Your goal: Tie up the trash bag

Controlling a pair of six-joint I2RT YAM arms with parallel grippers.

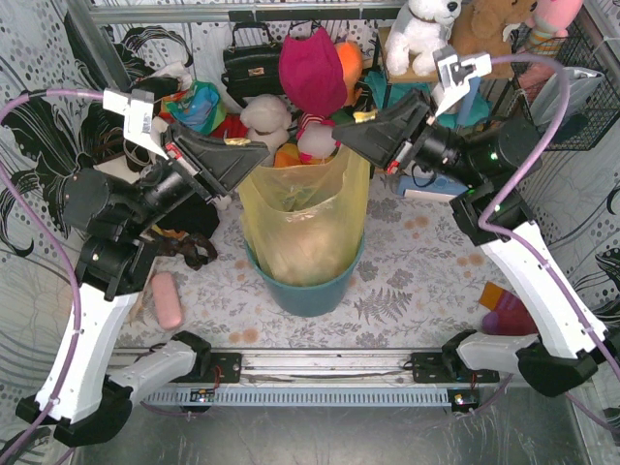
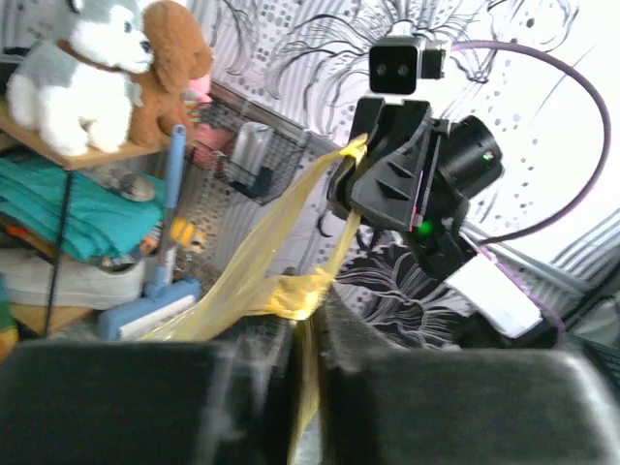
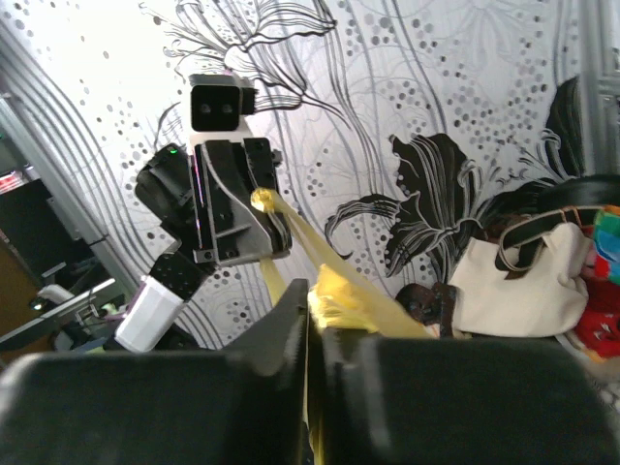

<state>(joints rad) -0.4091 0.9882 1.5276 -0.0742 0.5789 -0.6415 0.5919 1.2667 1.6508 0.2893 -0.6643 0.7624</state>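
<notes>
A thin, see-through yellow trash bag (image 1: pixel 302 218) stands inside a round teal bin (image 1: pixel 308 291) at the middle of the tabletop (image 1: pixel 417 281). The tabletop is covered in grey cloth with a leaf print. The bag's plastic is glossy and wrinkled, and pale crumpled paper shows through it.

Above the bin's left rim, the left hand (image 1: pixel 260 155) is clamped tight on one corner of the bag's mouth. Above the right rim, the right hand (image 1: pixel 339 136) is pinched closed on the opposite corner.

In the wrist views, each corner is drawn into a twisted yellow strip that bunches where the black padded fingers (image 2: pixel 194 387) press together.

Behind the bin sit soft plush toys (image 1: pixel 312 73). Left of the bin lies a smooth pink oblong thing (image 1: pixel 168 300).
</notes>
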